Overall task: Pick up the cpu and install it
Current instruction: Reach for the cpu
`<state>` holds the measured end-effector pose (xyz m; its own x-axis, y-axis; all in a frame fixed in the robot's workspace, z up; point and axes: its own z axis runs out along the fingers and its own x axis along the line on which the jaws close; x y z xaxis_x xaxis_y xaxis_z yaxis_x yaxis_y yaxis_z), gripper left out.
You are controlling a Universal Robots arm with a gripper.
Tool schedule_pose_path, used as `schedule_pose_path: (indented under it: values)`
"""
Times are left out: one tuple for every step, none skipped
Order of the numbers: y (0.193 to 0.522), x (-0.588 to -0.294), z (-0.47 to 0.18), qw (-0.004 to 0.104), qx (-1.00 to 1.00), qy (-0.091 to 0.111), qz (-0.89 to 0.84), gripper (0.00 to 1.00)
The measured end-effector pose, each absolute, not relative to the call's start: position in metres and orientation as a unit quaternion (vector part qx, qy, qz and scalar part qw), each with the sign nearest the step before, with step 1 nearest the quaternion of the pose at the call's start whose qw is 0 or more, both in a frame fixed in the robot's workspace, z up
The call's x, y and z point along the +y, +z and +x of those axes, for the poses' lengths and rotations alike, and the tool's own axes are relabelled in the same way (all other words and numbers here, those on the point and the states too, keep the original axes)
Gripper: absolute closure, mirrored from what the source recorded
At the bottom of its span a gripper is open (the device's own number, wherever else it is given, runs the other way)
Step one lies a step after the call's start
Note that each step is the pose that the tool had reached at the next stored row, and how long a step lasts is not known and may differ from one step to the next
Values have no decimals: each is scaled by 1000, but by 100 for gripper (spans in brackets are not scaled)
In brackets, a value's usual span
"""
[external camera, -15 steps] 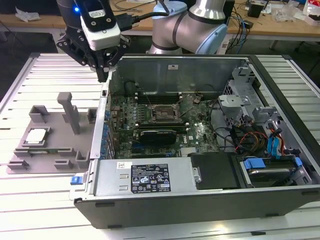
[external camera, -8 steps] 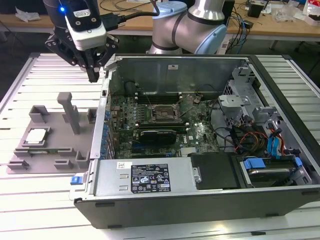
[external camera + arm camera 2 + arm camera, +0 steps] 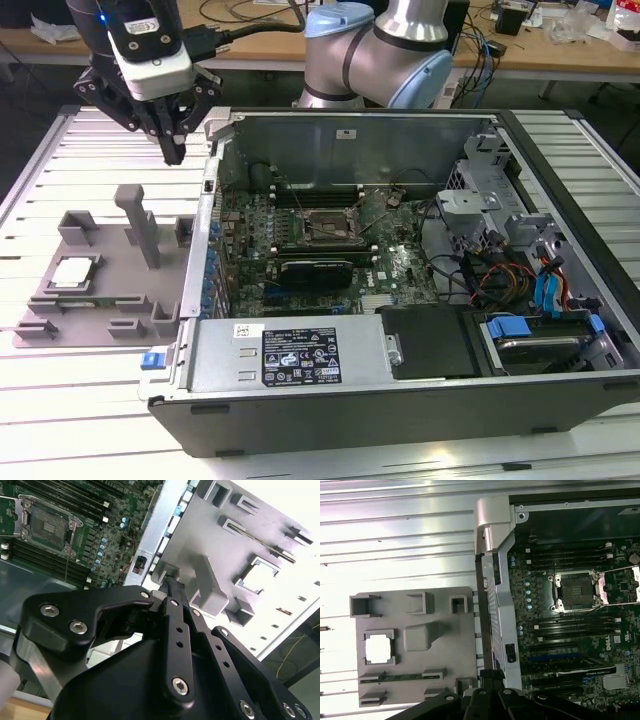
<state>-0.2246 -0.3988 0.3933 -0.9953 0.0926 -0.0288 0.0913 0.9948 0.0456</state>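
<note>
While the gripper hangs over the workspace, table (image 3: 80, 420): silver slatted surface carrying the case and the tray.
Computer case (image 3: 350, 125): lies on its side with the panel off, its inside facing up.
Robot arm (image 3: 380, 60): silver and pale blue joints, behind the case's far wall.
Motherboard (image 3: 400, 265): green board on the case floor.
Fixture tray (image 3: 110, 300): grey, flat on the table, just beside the case at the exterior view's left.
Gripper (image 3: 176, 155): black fingers pressed together with nothing between them. It hangs above the tray's far side, near the case wall, touching nothing.
Socket (image 3: 575, 592): on the motherboard, its metal frame swung open.
Cpu (image 3: 73, 272): silver top up, seated flat in a square recess of the tray, well apart from the gripper and the socket.
</note>
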Motion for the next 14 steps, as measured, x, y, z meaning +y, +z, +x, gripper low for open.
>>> schedule_pose_path:
  values:
    - [393, -399, -226, 16, 999, 22, 46, 89]
    - [393, -399, -228, 16, 999, 22, 46, 89]
    - [393, -399, -231, 16, 999, 22, 46, 89]
    - [393, -399, -234, 16, 999, 22, 46, 89]
    - [393, -399, -240, 16, 999, 22, 46, 89]
    - [393, -399, -244, 16, 999, 22, 46, 89]
    - [393, -399, -246, 16, 999, 22, 46, 89]
    - [393, -399, -247, 16, 999, 22, 46, 89]
    - [393, -399, -249, 17, 999, 22, 46, 89]
    - [393, -399, -251, 17, 999, 22, 46, 89]
    - [393, -399, -254, 17, 999, 22, 46, 89]
    - [393, -399, -257, 17, 999, 22, 46, 89]
    - [393, -399, -259, 17, 999, 22, 46, 89]
    - [393, -399, -262, 17, 999, 22, 46, 89]
